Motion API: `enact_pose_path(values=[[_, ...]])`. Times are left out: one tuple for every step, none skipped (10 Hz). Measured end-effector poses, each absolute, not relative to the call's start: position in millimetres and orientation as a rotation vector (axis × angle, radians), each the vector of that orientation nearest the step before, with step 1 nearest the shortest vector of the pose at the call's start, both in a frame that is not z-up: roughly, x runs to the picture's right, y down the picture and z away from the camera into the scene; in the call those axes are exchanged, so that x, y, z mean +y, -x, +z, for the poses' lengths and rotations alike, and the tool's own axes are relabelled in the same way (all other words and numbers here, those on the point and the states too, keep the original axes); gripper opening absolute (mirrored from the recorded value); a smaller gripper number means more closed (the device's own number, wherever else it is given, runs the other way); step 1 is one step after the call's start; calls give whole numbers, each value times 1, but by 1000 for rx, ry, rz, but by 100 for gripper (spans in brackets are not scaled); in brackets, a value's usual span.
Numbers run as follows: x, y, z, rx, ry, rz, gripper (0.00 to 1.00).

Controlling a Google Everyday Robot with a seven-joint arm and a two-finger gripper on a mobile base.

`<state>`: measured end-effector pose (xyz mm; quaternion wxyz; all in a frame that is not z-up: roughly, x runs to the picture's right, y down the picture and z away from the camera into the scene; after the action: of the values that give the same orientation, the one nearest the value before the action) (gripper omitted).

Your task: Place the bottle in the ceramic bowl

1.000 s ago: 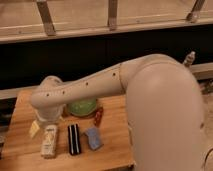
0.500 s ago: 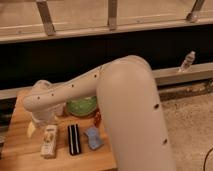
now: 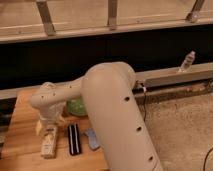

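The bottle (image 3: 48,142) is lying on the wooden table (image 3: 21,120), just beside the black bar (image 3: 74,139). The gripper (image 3: 45,124) is hovering over the bottle's far end; it is open and not yet gripping the bottle. Pickup is seemingly underway, and the next move is calling for closing the gripper on the bottle.

The cream-white arm (image 3: 116,112) ends in a pale gripper (image 3: 48,125) just above the cream-white bottle (image 3: 49,142), which carries tan and greenish markings. The bowl (image 3: 76,107) is glazed green, the bar (image 3: 74,139) black with a light stripe down its length, and the small flat piece (image 3: 92,139) beside it grey-blue. The table (image 3: 21,127) is honey-coloured wood and the floor (image 3: 185,125) speckled grey-brown.
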<state>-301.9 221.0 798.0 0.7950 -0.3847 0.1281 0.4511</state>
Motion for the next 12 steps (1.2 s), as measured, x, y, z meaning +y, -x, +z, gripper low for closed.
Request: enact_pose_path(values=[[226, 299, 803, 300, 831, 969, 80], [230, 297, 808, 320, 843, 964, 80], [235, 296, 810, 330, 850, 957, 76], [237, 294, 808, 330, 854, 951, 65], [234, 292, 802, 325, 853, 947, 54], [230, 290, 794, 317, 854, 944, 45], [228, 289, 788, 311, 856, 941, 37], [229, 289, 785, 301, 861, 939, 24], [230, 290, 782, 289, 864, 936, 14], [230, 291, 780, 280, 865, 933, 6], [230, 292, 778, 270, 866, 930, 1], [228, 291, 775, 255, 866, 930, 0]])
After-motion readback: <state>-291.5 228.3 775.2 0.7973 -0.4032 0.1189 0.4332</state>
